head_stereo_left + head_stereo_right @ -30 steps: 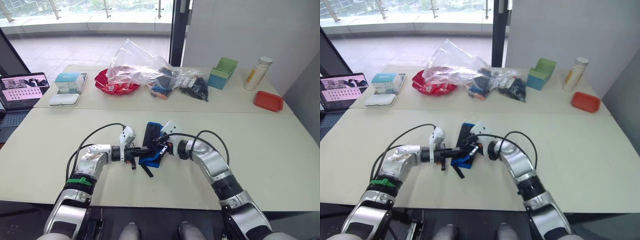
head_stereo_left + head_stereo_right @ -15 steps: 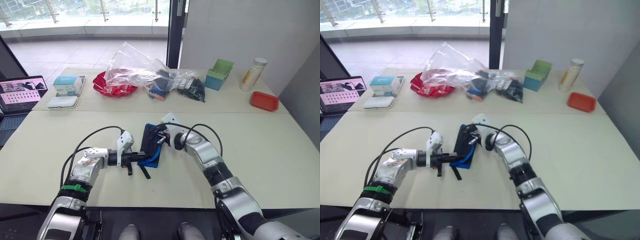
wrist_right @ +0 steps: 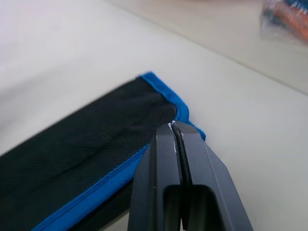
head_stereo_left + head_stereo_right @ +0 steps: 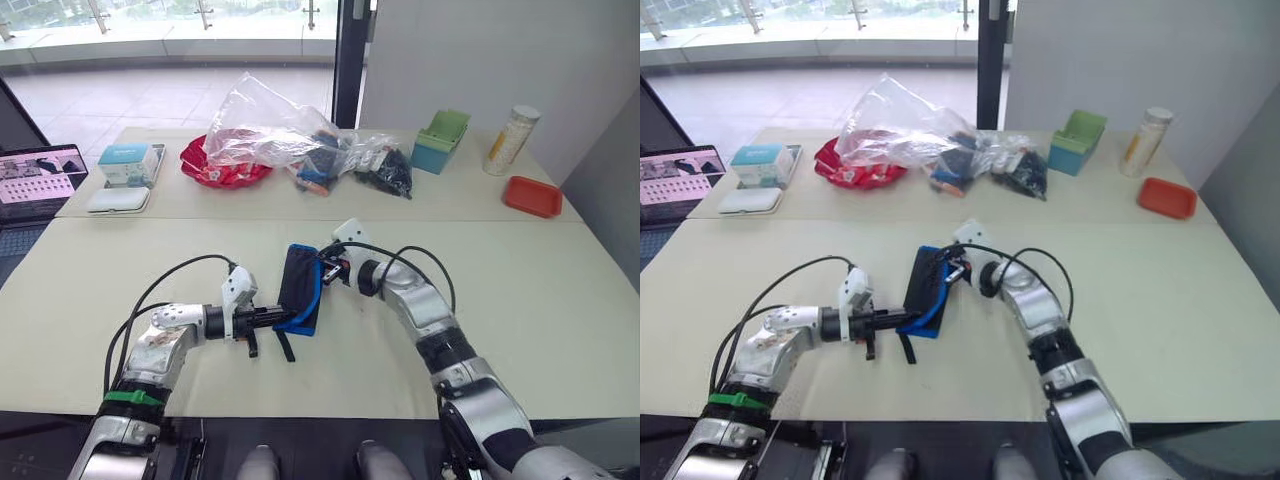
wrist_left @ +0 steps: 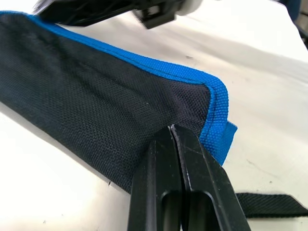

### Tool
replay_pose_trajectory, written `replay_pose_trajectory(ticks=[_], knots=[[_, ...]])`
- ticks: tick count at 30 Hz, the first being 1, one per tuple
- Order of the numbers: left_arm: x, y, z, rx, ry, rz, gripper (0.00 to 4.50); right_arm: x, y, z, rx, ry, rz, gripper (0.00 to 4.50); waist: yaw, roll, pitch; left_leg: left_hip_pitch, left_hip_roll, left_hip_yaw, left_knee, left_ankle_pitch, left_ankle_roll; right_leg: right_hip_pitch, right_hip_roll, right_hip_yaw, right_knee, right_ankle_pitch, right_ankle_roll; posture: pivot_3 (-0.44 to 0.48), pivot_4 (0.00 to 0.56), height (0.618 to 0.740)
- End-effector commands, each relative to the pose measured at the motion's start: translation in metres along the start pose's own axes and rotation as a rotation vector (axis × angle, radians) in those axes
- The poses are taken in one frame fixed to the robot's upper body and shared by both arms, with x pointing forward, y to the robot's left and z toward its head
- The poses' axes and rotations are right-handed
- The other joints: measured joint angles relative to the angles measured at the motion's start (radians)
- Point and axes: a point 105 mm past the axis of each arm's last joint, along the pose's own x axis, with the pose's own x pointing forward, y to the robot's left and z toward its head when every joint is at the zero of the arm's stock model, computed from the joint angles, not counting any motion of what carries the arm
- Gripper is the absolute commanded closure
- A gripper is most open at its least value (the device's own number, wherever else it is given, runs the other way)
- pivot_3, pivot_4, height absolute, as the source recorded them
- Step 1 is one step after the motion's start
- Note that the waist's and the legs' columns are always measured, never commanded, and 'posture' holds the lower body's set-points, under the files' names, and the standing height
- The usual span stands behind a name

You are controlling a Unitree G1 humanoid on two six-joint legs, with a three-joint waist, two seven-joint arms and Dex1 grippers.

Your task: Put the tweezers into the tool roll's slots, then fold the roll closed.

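The tool roll (image 4: 299, 287) lies folded in the middle of the near table, black outer fabric up and blue edging along its right and near sides. My left gripper (image 4: 281, 316) comes in from the left and is shut on the roll's near blue-edged corner (image 5: 217, 115). At the roll's far right corner (image 3: 166, 94) my right gripper (image 4: 325, 270) is shut on the edge. A black strap (image 4: 288, 346) trails from the near end. The tweezers and the slots are hidden inside the fold.
On the far table stand a clear plastic bag (image 4: 270, 125) over a red bowl (image 4: 215, 170), a green bin (image 4: 440, 140), a tall can (image 4: 510, 140) and a red tray (image 4: 533, 196). A laptop (image 4: 35, 175) and a white case (image 4: 118, 200) are far left.
The camera has shifted. The roll's upper flap has come further over, so less blue inner face shows. Both grippers keep their hold at its corners.
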Motion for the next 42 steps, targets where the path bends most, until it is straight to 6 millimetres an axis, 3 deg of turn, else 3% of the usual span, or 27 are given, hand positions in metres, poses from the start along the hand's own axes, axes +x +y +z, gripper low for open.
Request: replay_pose_trajectory(ticks=[1, 4, 6, 11, 15, 18, 20, 24, 30, 42], knots=[[-0.025, -0.001, 0.045, 0.107, -0.169, 0.106, 4.49, -0.038, -0.006, 0.049, -0.020, -0.161, 0.020, 4.50, 0.002, 0.000, 0.003, -0.002, 0.000, -0.001, 0.000, 0.001, -0.001, -0.003, 0.000, 0.000, 0.001, 0.000, 0.000, 0.000, 0.150, 0.740], [-0.058, 0.003, 0.045, 0.166, -0.176, 0.249, 4.49, -0.080, -0.023, 0.050, -0.018, -0.146, -0.018, 4.50, 0.006, 0.000, 0.004, -0.001, 0.000, -0.001, -0.001, 0.001, -0.001, -0.001, 0.000, -0.001, -0.001, 0.000, 0.000, 0.000, 0.150, 0.740], [-0.084, 0.006, 0.044, 0.143, -0.190, 0.334, 4.50, -0.108, -0.041, 0.043, -0.017, -0.120, -0.092, 3.93, 0.008, 0.000, 0.004, 0.001, 0.000, -0.001, -0.002, 0.001, -0.001, 0.002, -0.001, -0.001, -0.004, 0.000, 0.000, 0.000, 0.150, 0.740], [-0.145, 0.003, 0.027, 0.125, -0.115, 0.433, 2.99, -0.181, -0.072, 0.015, -0.049, -0.060, -0.207, 2.29, 0.010, -0.001, 0.010, 0.000, 0.000, -0.001, -0.003, 0.000, -0.001, 0.002, -0.001, -0.001, -0.008, 0.000, 0.000, 0.000, 0.150, 0.740], [-0.177, 0.004, 0.020, 0.124, -0.089, 0.524, 1.66, -0.233, -0.088, -0.013, -0.014, -0.008, -0.290, 0.88, 0.016, 0.000, 0.012, 0.000, 0.000, 0.000, -0.003, 0.001, 0.000, 0.004, -0.001, -0.001, -0.014, -0.001, 0.000, 0.000, 0.150, 0.740], [-0.192, 0.005, 0.014, 0.094, -0.077, 0.565, 0.68, -0.261, -0.094, -0.033, 0.010, 0.048, -0.332, 0.00, 0.019, -0.001, 0.012, 0.000, 0.000, 0.002, -0.002, 0.001, 0.000, 0.005, -0.001, 0.000, -0.015, -0.001, 0.000, 0.000, 0.150, 0.740], [-0.201, 0.006, 0.005, 0.042, -0.072, 0.590, 0.02, -0.274, -0.095, -0.046, 0.033, 0.093, -0.343, 0.00, 0.020, -0.001, 0.013, 0.001, 0.000, 0.003, -0.002, 0.001, 0.000, 0.005, -0.001, 0.000, -0.015, -0.001, 0.000, 0.000, 0.150, 0.740], [-0.198, 0.002, -0.007, 0.018, -0.030, 0.583, 0.02, -0.291, -0.101, -0.058, 0.041, 0.113, -0.382, 0.00, 0.015, -0.001, 0.013, 0.002, 0.000, 0.004, -0.002, 0.001, 0.000, 0.005, -0.001, 0.002, -0.015, -0.001, 0.000, 0.000, 0.150, 0.740], [-0.200, 0.006, 0.005, 0.017, -0.030, 0.574, 0.02, -0.307, -0.109, -0.065, 0.066, 0.130, -0.454, 0.00, 0.015, -0.001, 0.013, 0.001, 0.001, 0.005, -0.002, 0.002, 0.000, 0.005, 0.000, 0.002, -0.015, -0.001, 0.000, 0.000, 0.150, 0.740], [-0.200, 0.011, 0.004, 0.034, 0.011, 0.607, 0.02, -0.303, -0.110, -0.065, 0.071, 0.137, -0.451, 0.00, 0.021, 0.000, 0.012, 0.002, 0.000, 0.006, -0.002, 0.002, 0.000, 0.005, -0.001, 0.003, -0.014, -0.001, 0.000, 0.000, 0.150, 0.740]])
